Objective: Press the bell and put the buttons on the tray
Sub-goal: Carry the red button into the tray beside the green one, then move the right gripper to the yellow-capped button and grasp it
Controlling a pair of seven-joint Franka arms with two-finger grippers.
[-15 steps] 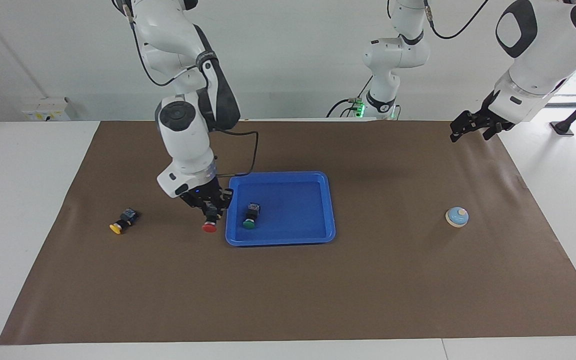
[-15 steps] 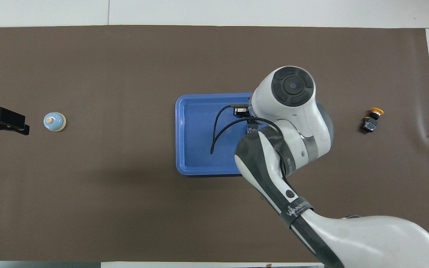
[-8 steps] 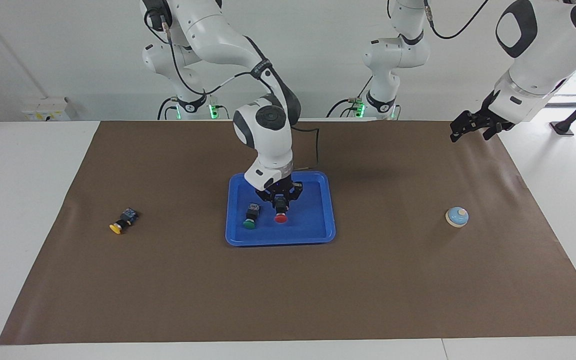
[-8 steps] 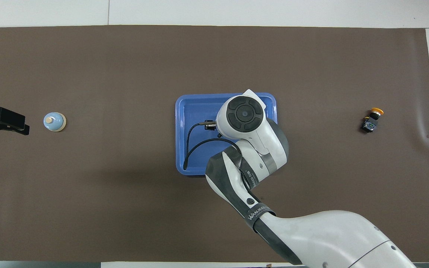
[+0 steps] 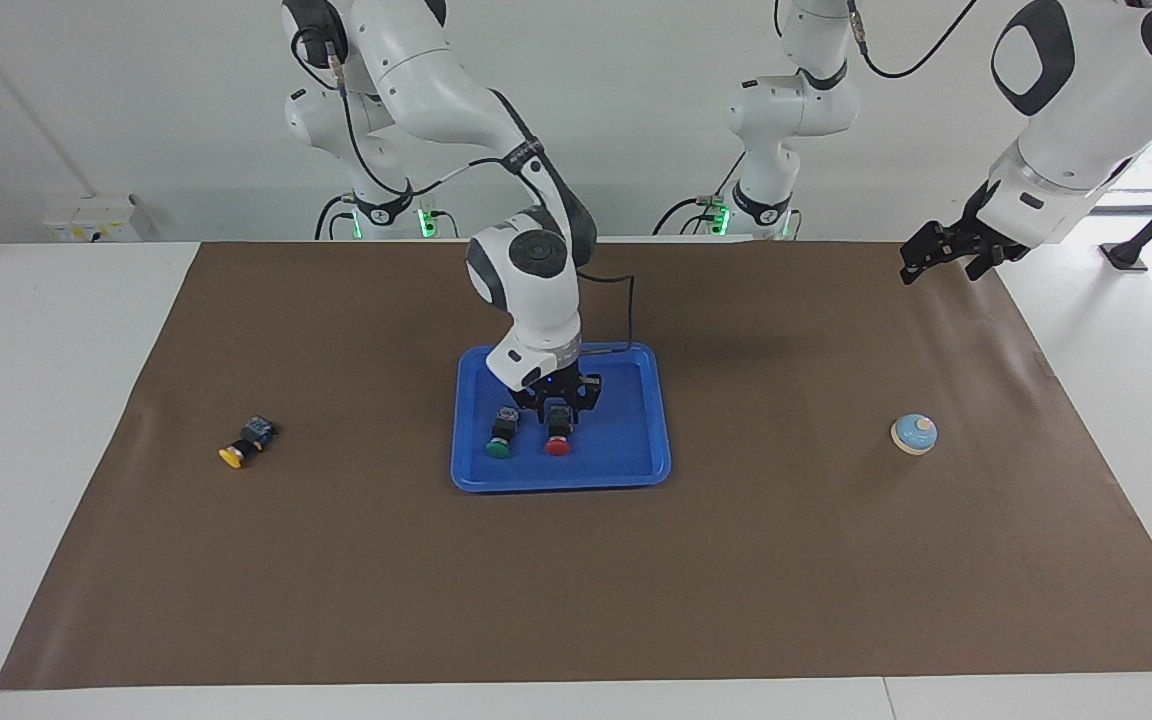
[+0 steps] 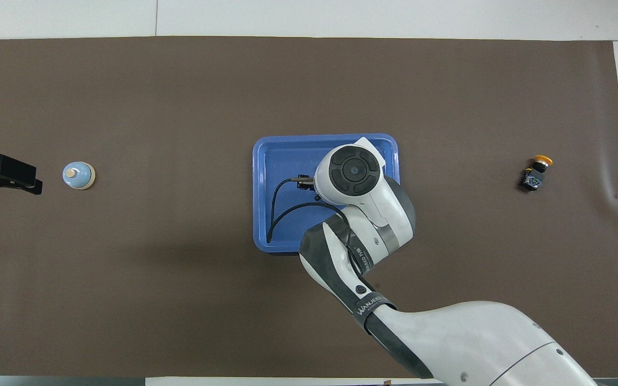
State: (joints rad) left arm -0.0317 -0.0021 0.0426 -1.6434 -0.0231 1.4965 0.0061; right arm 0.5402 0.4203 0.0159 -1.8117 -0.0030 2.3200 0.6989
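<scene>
Facing view: round-capped red button in glossy rectangular tray.

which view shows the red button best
The facing view. There the red button shows in full in the blue tray, beside the green button, with the right gripper at its black body. In the overhead view the right arm's wrist covers it entirely.

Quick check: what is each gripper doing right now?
Left gripper: open, holding nothing, waiting near the bell.
Right gripper: at the red button in the tray; grip cannot be told.
</scene>
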